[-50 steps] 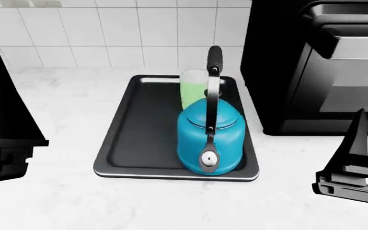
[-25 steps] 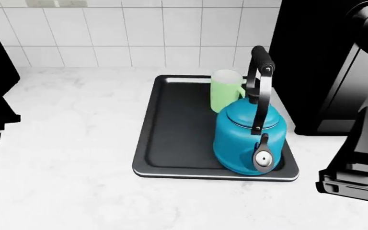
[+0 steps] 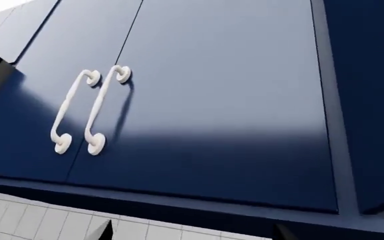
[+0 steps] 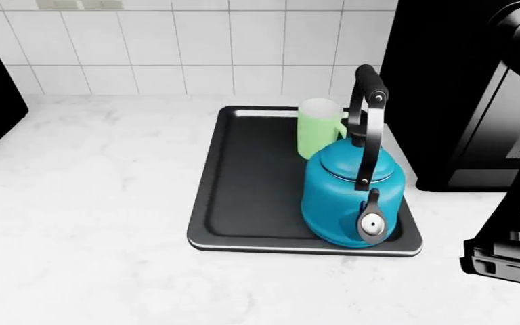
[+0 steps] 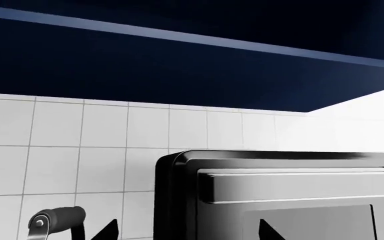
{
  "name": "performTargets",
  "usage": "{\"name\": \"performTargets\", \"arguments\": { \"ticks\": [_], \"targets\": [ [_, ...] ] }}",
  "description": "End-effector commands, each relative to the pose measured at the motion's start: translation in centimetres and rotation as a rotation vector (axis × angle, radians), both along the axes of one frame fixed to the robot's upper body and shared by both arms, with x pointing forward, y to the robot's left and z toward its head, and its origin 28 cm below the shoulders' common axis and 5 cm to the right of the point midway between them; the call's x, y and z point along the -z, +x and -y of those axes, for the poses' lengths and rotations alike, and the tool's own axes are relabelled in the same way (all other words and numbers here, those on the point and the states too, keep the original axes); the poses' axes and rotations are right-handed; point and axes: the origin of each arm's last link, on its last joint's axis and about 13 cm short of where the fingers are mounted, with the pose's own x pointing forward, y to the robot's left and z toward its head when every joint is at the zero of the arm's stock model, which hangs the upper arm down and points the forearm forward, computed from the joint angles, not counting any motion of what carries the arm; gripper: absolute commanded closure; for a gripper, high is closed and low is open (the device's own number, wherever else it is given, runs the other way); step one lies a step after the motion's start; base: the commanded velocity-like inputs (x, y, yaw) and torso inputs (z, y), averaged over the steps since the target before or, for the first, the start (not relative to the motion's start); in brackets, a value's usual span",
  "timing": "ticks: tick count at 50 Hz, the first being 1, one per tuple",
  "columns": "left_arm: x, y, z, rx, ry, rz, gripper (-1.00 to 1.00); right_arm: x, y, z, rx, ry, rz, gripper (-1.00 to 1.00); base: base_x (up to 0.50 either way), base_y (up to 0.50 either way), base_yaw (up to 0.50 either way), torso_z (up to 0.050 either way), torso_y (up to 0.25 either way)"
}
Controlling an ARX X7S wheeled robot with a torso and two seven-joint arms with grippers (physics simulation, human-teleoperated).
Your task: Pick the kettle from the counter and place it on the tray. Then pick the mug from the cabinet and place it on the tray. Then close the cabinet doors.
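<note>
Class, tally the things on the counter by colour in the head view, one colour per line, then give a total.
Blue: 1, the kettle
Pale green: 1, the mug
Dark grey: 1, the tray
Black: 1, the oven
Total: 4

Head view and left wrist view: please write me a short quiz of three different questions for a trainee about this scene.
1. True or false: the kettle stands on the tray.
2. Where is the mug? A) on the bare counter B) on the tray, behind the kettle C) inside the cabinet
3. Fill in: in the left wrist view, the two cabinet doors with white handles look ____.

Key: 1 true; 2 B; 3 closed.
</note>
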Motion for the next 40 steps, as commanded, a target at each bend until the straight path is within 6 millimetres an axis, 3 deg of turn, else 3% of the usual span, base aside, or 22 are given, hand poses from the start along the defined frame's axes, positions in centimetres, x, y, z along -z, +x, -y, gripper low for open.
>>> {"name": "performTargets", "arguments": {
  "ticks": [1,5,6,7,9,10,12,14,15,16,18,30,35,40],
  "targets": [
    [-5.0,-1.7,-1.6,-0.066,0.037,0.1,-1.0,-0.3,-0.1,0.0,0.006,-0.001,0.002,-1.0,0.0,0.0,0.0,0.0,0.0],
    [-5.8,-1.9,-2.3,-0.059,0.065,0.117,-1.0,-0.3,-0.3,0.0,0.006,-0.002,0.004,-1.0,0.0,0.0,0.0,0.0,0.0],
    [-4.1,0.0,-4.5,-0.149,-0.059,0.027,-1.0,-0.4,-0.3,0.0,0.006,-0.003,0.006,-1.0,0.0,0.0,0.0,0.0,0.0],
    [-1.4,0.9,-2.6,-0.072,0.144,-0.001,-1.0,-0.4,-0.3,0.1,0.008,-0.002,0.006,-1.0,0.0,0.0,0.0,0.0,0.0],
    [-0.2,5.4,-1.4,0.018,0.296,-0.144,-1.0,-0.4,-0.4,0.1,0.009,-0.002,0.008,-1.0,0.0,0.0,0.0,0.0,0.0],
    [-0.8,7.5,0.3,0.082,0.383,-0.209,-1.0,-0.5,-0.4,0.1,0.008,-0.002,0.009,-1.0,0.0,0.0,0.0,0.0,0.0],
    [-5.3,8.3,2.9,0.179,0.43,-0.195,-1.0,-0.5,-0.5,0.1,0.009,-0.001,0.009,-1.0,0.0,0.0,0.0,0.0,0.0],
    [-10.8,6.4,5.2,0.327,0.437,-0.125,-1.0,-0.5,-0.6,0.2,0.008,0.0,0.011,-1.0,0.0,0.0,0.0,0.0,0.0],
    [-14.0,3.7,4.5,0.288,0.428,0.025,-1.0,-0.5,-0.5,0.2,0.009,0.001,0.01,-1.0,0.0,0.0,0.0,0.0,0.0],
    [-15.2,2.8,3.7,0.193,0.311,0.1,-1.0,-0.4,-0.6,0.2,0.01,0.002,0.009,-1.0,0.0,0.0,0.0,0.0,0.0],
    [-16.0,2.5,2.3,0.004,0.084,0.145,-1.0,-0.4,-0.6,0.2,0.01,0.003,0.011,-1.0,0.0,0.0,0.0,0.0,0.0],
    [-23.7,3.5,5.6,0.141,0.1,0.183,-1.0,-0.2,-1.0,0.3,0.006,0.005,0.015,-1.0,0.0,0.0,0.0,0.0,0.0],
    [-25.3,4.2,6.8,0.18,0.143,0.12,-1.0,-0.1,-1.2,0.2,0.006,0.007,0.015,-1.0,0.0,0.0,0.0,0.0,0.0],
    [-26.7,3.7,8.4,0.208,0.172,0.186,-1.0,0.0,-1.2,0.2,0.003,0.006,0.017,-1.0,0.0,0.0,0.0,0.0,0.0]
  ]
}}
